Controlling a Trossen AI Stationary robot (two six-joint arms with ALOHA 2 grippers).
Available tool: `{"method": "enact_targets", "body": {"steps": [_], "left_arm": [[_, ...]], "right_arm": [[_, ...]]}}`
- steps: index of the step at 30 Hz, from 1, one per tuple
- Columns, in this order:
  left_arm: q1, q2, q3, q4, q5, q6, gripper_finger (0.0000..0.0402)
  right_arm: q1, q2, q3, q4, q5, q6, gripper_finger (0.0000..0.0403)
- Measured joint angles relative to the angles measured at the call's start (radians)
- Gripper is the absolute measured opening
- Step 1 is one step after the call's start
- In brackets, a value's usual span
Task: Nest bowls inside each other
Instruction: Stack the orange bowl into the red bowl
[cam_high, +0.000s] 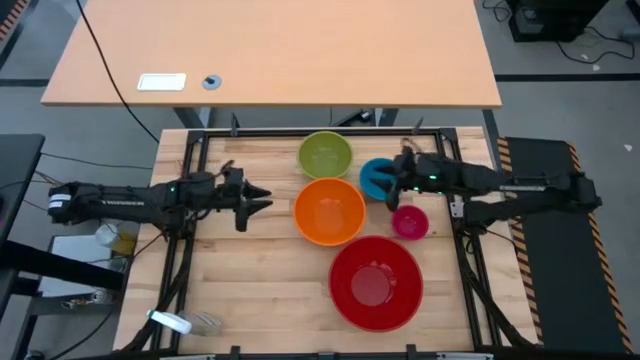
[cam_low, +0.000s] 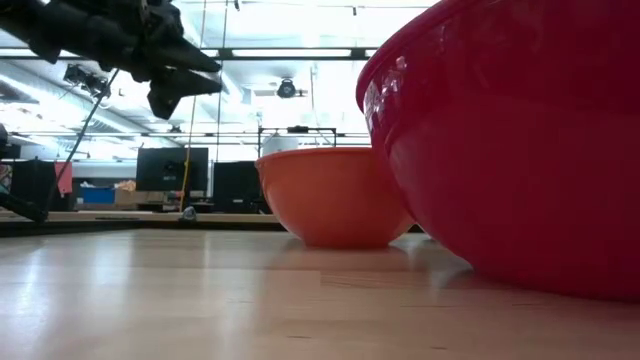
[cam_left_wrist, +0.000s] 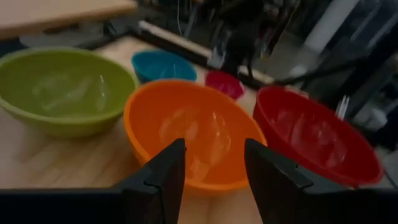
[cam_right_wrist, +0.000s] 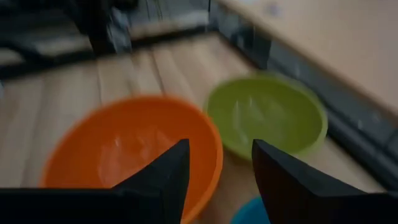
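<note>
Five bowls stand upright and apart on the wooden table: green (cam_high: 325, 155) at the far middle, orange (cam_high: 329, 211) nearer than it, blue (cam_high: 370, 180) and small pink (cam_high: 409, 222) to the right, and big red (cam_high: 376, 283) nearest. My left gripper (cam_high: 262, 199) hovers open just left of the orange bowl (cam_left_wrist: 193, 130), pointing at it, with nothing between its fingers. Open and also bare, my right gripper (cam_high: 392, 182) hangs over the blue bowl and hides part of it, facing the orange (cam_right_wrist: 124, 149) and green (cam_right_wrist: 267, 115) bowls.
A black frame rail (cam_high: 190, 150) runs round the table's edges. Beyond the far edge stands a light desk (cam_high: 280, 50). A small white object (cam_high: 170, 321) lies off the near left corner. Bare wood (cam_high: 250, 290) spreads over the near left of the table.
</note>
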Motion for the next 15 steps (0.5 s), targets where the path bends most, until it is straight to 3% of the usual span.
{"method": "enact_targets", "body": {"steps": [6,15], "left_arm": [[0.003,0.098,0.058,0.001,-0.012,-0.006,0.0166],[-0.001,0.132,0.068,0.001,-0.011,-0.026,0.0166]], "right_arm": [[0.000,0.233,0.187,-0.250,0.000,0.013,0.0180],[-0.039,0.496,0.380,-0.396,-0.043,-0.019,0.0180]]}}
